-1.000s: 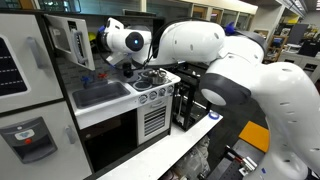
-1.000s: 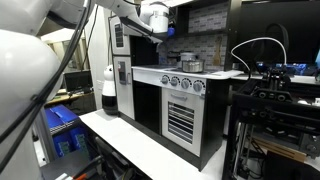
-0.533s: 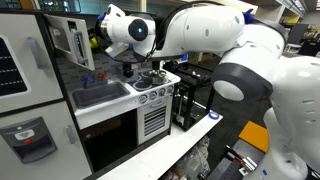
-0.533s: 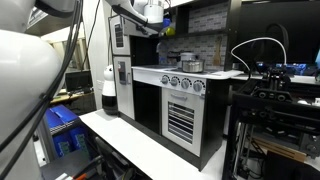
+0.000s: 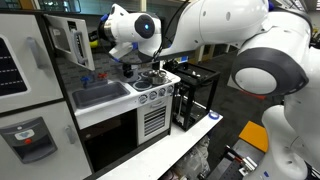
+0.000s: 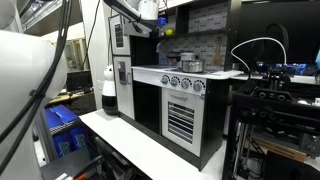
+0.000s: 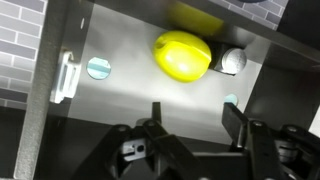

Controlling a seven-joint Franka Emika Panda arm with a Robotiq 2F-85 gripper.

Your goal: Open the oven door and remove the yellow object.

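Observation:
The yellow object (image 7: 182, 54), a smooth bright ball, lies inside the white oven cavity in the wrist view, next to a small silver knob (image 7: 233, 61). My gripper (image 7: 192, 108) is just in front of the opening. Its two black fingers stand apart with nothing between them, and the ball is beyond their tips, untouched. In an exterior view the oven door (image 5: 68, 42), white-framed with a dark window, is swung open, with the gripper (image 5: 100, 42) at the cavity beside it. In an exterior view the gripper (image 6: 157, 24) is high up by the oven, with a yellow spot (image 6: 167, 32) just beside it.
Below the oven are the toy kitchen's sink (image 5: 98, 94), stove top with a pot (image 5: 150, 78), knobs (image 6: 182, 84) and the larger white slatted oven door (image 5: 108, 142). A black frame rack (image 5: 193, 95) stands beside the kitchen. The cavity's grey side walls (image 7: 45, 90) flank the gripper.
The arm's upper links have swung up and away while the wrist rose slightly at the oven opening. The jaws stay equally wide.

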